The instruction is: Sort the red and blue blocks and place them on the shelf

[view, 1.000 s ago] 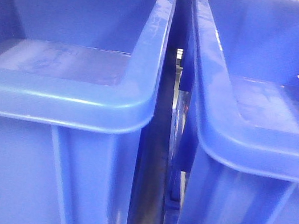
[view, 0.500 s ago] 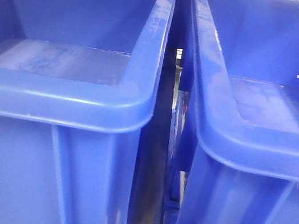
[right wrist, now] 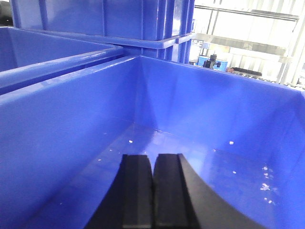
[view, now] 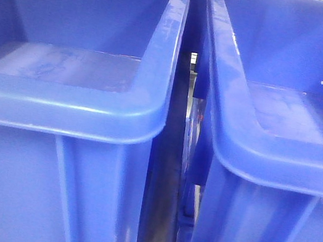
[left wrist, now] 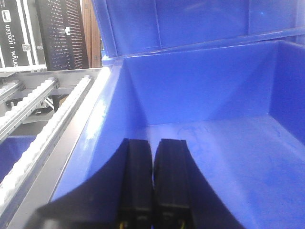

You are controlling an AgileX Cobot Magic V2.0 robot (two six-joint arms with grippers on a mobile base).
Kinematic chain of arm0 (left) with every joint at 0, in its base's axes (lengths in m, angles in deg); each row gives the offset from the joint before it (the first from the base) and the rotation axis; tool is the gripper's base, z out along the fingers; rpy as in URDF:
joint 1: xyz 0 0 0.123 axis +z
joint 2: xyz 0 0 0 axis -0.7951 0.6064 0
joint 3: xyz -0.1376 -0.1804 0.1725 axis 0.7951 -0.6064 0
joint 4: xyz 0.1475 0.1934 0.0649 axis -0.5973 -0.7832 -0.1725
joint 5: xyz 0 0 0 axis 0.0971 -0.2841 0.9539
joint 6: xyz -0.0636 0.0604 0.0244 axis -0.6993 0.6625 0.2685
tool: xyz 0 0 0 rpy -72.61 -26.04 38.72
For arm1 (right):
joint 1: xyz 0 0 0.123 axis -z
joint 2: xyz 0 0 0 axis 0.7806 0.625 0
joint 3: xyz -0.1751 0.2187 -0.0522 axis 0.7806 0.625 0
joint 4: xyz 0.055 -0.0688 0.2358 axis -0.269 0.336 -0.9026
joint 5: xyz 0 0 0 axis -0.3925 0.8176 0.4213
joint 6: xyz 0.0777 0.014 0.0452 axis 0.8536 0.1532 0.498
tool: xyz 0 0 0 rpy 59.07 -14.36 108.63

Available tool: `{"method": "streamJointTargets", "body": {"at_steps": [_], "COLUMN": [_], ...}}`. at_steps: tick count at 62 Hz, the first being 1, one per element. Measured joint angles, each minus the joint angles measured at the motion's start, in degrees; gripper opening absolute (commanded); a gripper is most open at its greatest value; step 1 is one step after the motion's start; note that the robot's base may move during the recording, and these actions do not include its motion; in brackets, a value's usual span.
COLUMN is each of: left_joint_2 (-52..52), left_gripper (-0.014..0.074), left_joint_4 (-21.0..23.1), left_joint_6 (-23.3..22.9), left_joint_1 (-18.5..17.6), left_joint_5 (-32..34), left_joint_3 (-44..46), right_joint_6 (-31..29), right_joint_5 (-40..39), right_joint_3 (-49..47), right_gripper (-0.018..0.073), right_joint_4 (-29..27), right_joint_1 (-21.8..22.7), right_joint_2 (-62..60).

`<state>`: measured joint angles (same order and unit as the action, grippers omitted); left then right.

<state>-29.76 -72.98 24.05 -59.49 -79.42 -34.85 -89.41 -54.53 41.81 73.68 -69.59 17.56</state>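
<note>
The red and blue blocks are out of view in every frame. My left gripper (left wrist: 152,143) is shut with nothing between its black fingers and hangs over the bare floor of a big blue bin (left wrist: 224,95). My right gripper (right wrist: 153,157) is also shut and empty, inside another big blue bin (right wrist: 86,114) whose floor carries small white specks. A slanted level of the shelf (left wrist: 43,109), grey with white roller rails, runs along the left of the left wrist view.
In the front view two big blue bins stand side by side, the left one (view: 64,104) and the right one (view: 274,153), with a narrow gap (view: 173,179) between them. More blue bins (right wrist: 105,19) sit stacked behind. A black perforated cabinet (left wrist: 59,33) stands beyond the rack.
</note>
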Motion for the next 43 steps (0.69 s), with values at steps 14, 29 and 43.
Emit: {"method": "streamJointTargets", "body": {"at_steps": [14,29,43], "left_joint_2": [0.0,0.0,0.0], "left_gripper": [0.0084,0.0084,0.0084], "left_joint_4": [0.0,0.0,0.0], "left_joint_6": [0.0,0.0,0.0], "left_joint_1": [0.0,0.0,0.0], "left_joint_5": [0.0,0.0,0.0], "left_joint_3": [0.0,0.0,0.0], "right_joint_6": [0.0,0.0,0.0], "right_joint_5": [0.0,-0.11,-0.56], "right_joint_3": [0.0,0.0,0.13], "right_gripper": [0.0051,0.0051,0.0051], "right_joint_4": [-0.24,-0.24,-0.3], "right_joint_1": [0.0,0.0,2.68], "right_joint_2": [0.0,0.0,0.0]}}
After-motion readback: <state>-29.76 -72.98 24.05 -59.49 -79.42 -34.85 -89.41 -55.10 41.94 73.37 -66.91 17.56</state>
